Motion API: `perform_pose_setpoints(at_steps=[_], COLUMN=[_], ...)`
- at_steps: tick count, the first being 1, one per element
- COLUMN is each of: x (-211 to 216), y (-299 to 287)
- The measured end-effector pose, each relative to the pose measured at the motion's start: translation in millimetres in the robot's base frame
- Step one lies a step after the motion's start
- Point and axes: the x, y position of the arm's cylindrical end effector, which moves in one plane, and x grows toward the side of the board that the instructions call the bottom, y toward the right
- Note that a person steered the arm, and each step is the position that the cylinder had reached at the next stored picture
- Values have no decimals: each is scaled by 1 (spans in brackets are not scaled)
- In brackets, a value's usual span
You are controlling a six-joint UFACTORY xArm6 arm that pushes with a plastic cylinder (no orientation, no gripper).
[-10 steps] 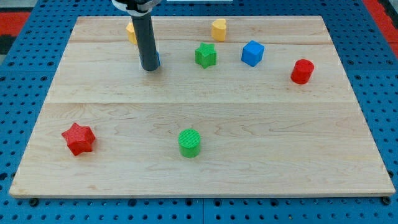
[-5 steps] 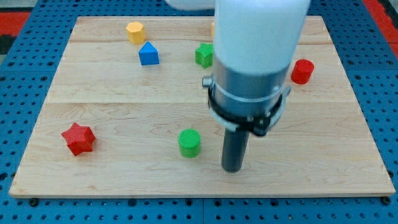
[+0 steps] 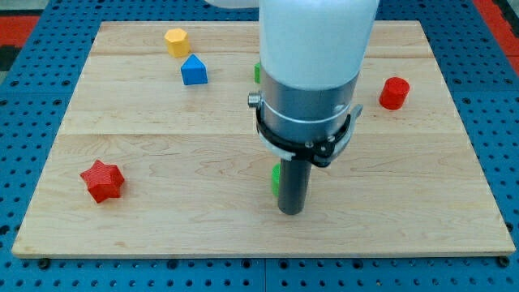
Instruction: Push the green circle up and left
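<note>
Standing near the middle of the pale wooden board (image 3: 122, 122), toward the view's bottom, the dark rod comes down from a wide white and grey arm housing (image 3: 312, 73) that fills the centre of the view. My tip (image 3: 290, 212) rests on the board surface. The arm carries no claw, so there is nothing to be released, clenched or grasping; the rod simply ends at the tip.

The green circle block (image 3: 276, 180) shows only as a thin green sliver on the view's left edge of the rod, just above the tip. It appears to touch the rod, though most of it is hidden and contact cannot be confirmed.

Positions relative to the tip:
- The red star-shaped block (image 3: 102, 180) lies well to the view's left, at a similar height.
- The blue block with a peaked top (image 3: 193, 70) lies up and to the view's left, well apart.
- The yellow faceted block (image 3: 176, 40) lies further up, near the board's top edge.
- The red cylinder-like block (image 3: 394, 92) lies up and to the view's right.
- A second green block (image 3: 256, 72) shows as a small edge beside the housing; its shape cannot be made out.
</note>
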Motion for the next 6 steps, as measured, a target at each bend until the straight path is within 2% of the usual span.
perform_pose_setpoints(at_steps=[1, 2, 3, 4, 6], x=[-35, -79, -80, -98, -114], y=[-29, -26, 25, 29, -83])
